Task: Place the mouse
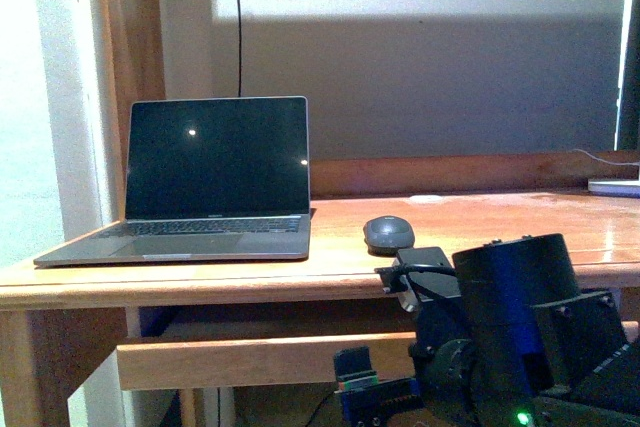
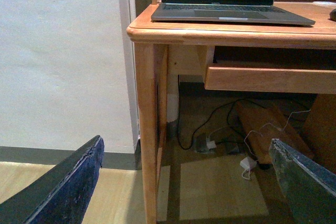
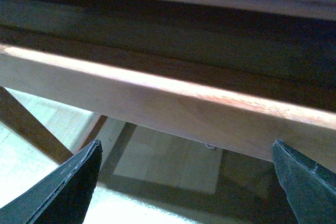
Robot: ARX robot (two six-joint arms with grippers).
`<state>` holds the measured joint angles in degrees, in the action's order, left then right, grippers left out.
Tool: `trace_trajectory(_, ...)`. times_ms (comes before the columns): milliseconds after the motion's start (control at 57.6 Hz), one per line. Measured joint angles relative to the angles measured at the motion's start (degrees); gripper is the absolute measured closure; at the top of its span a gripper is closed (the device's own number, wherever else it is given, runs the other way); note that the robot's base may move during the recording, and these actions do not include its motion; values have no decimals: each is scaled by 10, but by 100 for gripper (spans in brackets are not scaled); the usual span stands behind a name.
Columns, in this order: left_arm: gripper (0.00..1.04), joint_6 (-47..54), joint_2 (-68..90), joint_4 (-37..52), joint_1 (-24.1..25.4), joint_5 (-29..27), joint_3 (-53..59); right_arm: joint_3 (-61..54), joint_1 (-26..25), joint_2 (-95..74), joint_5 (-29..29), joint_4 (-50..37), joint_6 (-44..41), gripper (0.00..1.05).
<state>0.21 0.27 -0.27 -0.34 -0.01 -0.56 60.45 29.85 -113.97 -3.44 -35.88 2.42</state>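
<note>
mouse [image 1: 388, 234] on surface [image 1: 470, 227], at 3 o'clock of laptop [image 1: 200, 187] | left claw [image 2: 189, 182] wide, empty | right claw [image 3: 184, 182] wide, empty

The desk [image 1: 480, 217] top has lots of bare room to the right of the mouse [image 1: 388, 233], up to a white thing [image 1: 614, 186] at the far right edge. The open laptop [image 1: 205, 187] fills the left part, and its screen stands up like a wall. Between laptop and mouse there is a small bare gap. Behind, a wooden back board [image 1: 450, 174] closes the desk. Below the top, a pulled-out shelf [image 1: 250, 359] sticks forward. The right arm [image 1: 510, 337] sits low in front of it. Under the desk lie cables [image 2: 220, 129] and boards [image 2: 262, 127].
</note>
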Motion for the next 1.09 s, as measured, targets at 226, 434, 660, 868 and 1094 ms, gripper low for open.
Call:
trace_trajectory(226,8,0,0,0,0,0,0,32,15,-22,-31,13,9,7)
trace_trajectory(434,8,0,0,0,0,0,0,31,17,-23,-32,9,22,7)
trace_trajectory(660,8,0,0,0,0,0,0,-58,-16,78,27,-18,54,7)
trace_trajectory(868,8,0,0,0,0,0,0,-190,-84,238,79,-28,115,7)
trace_trajectory(1094,8,0,0,0,0,0,0,-357,-154,451,187,-3,187,7)
